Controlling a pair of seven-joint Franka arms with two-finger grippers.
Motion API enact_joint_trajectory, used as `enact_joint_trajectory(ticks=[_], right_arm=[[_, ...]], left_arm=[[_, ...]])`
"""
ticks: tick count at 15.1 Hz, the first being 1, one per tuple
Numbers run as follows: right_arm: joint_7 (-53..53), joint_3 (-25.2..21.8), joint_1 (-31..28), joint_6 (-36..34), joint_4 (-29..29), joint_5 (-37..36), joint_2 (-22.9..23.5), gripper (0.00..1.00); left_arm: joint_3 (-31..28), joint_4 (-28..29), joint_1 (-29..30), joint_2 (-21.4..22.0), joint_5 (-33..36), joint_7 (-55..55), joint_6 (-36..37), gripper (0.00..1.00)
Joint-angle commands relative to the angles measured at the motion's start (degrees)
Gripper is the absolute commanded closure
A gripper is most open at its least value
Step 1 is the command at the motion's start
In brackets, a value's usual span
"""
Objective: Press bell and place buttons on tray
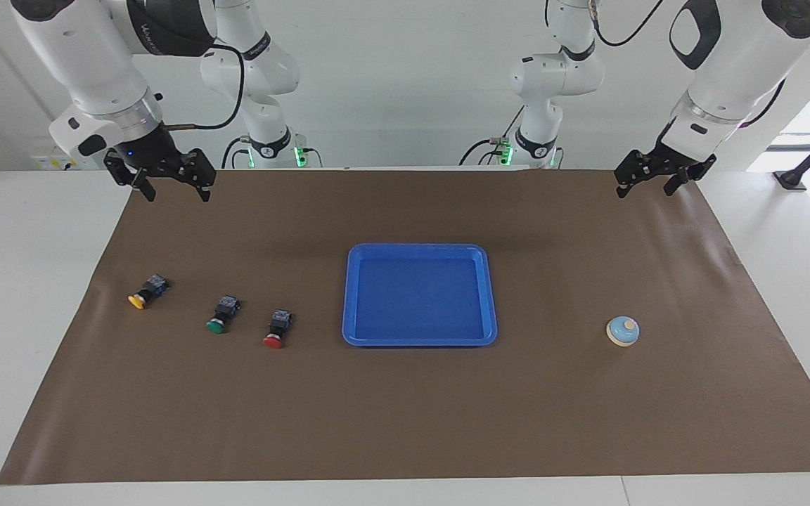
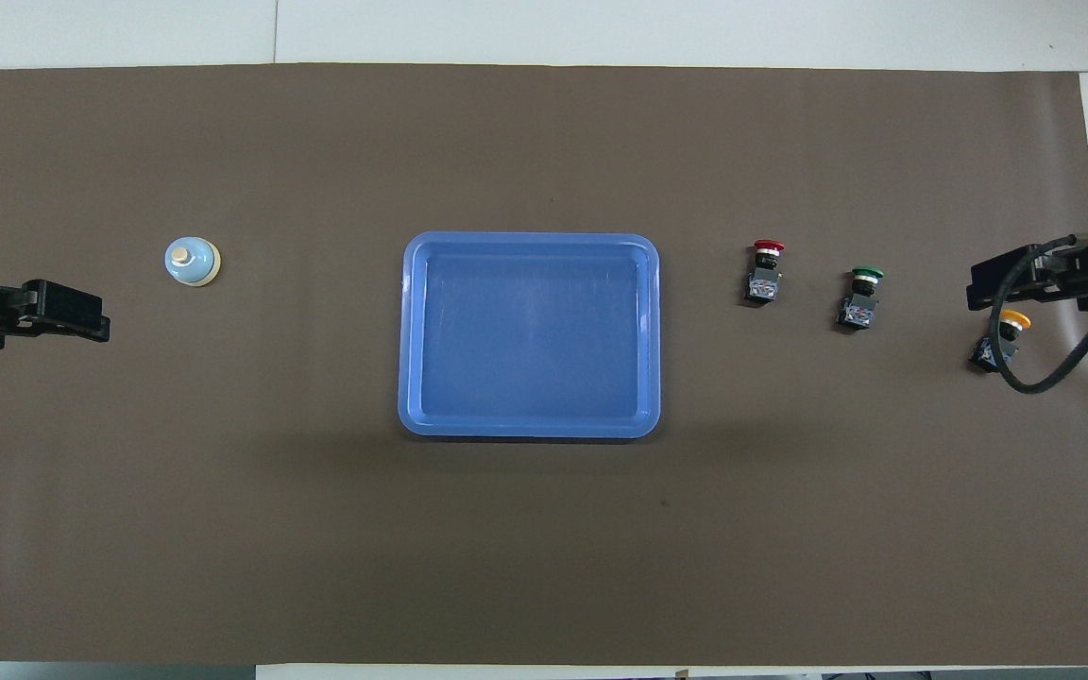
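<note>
The bright-blue tray lies empty at the middle of the brown mat. The light-blue bell stands toward the left arm's end. Three buttons lie on their sides in a row toward the right arm's end: red closest to the tray, then green, then yellow. My left gripper hangs open and empty over the mat's edge at its own end. My right gripper hangs open and empty over the mat's edge, partly covering the yellow button from above.
The brown mat covers most of the white table. A black cable loops down from the right gripper's wrist over the mat's edge. Both arm bases stand at the robots' end of the table.
</note>
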State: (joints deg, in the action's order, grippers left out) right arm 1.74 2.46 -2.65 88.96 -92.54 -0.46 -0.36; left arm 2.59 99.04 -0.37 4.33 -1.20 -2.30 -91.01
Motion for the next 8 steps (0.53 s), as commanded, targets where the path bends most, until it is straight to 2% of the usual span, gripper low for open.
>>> enact_joint_trajectory(ticks=[1, 8], right_arm=[[0.72, 0.53, -0.52, -1.59, -0.62, -0.51, -0.96, 0.0], [0.63, 0.53, -0.34, -3.19, -0.71, -0.51, -1.14, 0.0]], left_arm=[[-0.3, 0.01, 0.19, 0.5, -0.38, 0.19, 0.57, 0.0], [-0.39, -0.08, 0.28, 0.76, -0.38, 0.01, 0.4, 0.0]])
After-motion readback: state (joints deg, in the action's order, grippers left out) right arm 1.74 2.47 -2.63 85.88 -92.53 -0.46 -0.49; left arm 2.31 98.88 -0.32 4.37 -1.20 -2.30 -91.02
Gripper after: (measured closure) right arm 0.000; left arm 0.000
